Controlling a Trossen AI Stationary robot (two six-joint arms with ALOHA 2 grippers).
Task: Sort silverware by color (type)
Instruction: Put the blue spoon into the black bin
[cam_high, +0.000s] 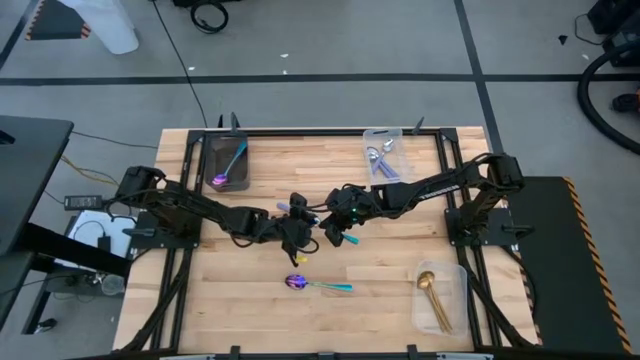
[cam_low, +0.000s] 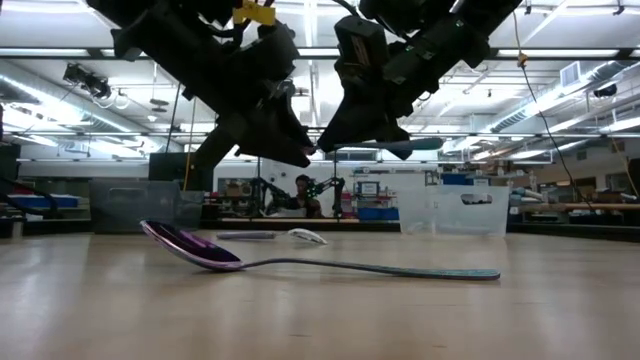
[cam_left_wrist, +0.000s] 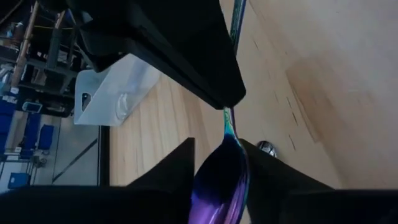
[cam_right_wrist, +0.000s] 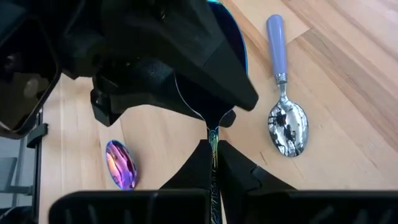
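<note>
One spoon with a purple bowl (cam_left_wrist: 221, 183) and a teal handle is held in the air between both grippers at the table's middle. My left gripper (cam_high: 298, 232) is closing on its bowl. My right gripper (cam_high: 330, 228) is shut on its handle, and the teal free end (cam_high: 352, 240) sticks out behind that gripper. A second purple-and-teal spoon (cam_high: 318, 285) lies flat on the table nearer the front edge. A silver spoon with a lavender handle (cam_right_wrist: 283, 93) lies flat on the table under the grippers. My left gripper has the spoon's purple bowl (cam_left_wrist: 217, 168) between its two fingers, one on each side edge. The spoon runs on along the fingers toward the other gripper, lifted clear of the table. My right gripper pinches the slim handle (cam_right_wrist: 213, 146) just behind the bowl between its two fingers. The fingers lie along the handle, and the bowl end reaches forward into the left gripper.
A dark tray (cam_high: 225, 160) with one purple-bowled spoon stands at the far left. A clear bin (cam_high: 385, 152) with silver spoons stands at the far right. A clear bin (cam_high: 442, 298) with gold spoons stands at the near right.
</note>
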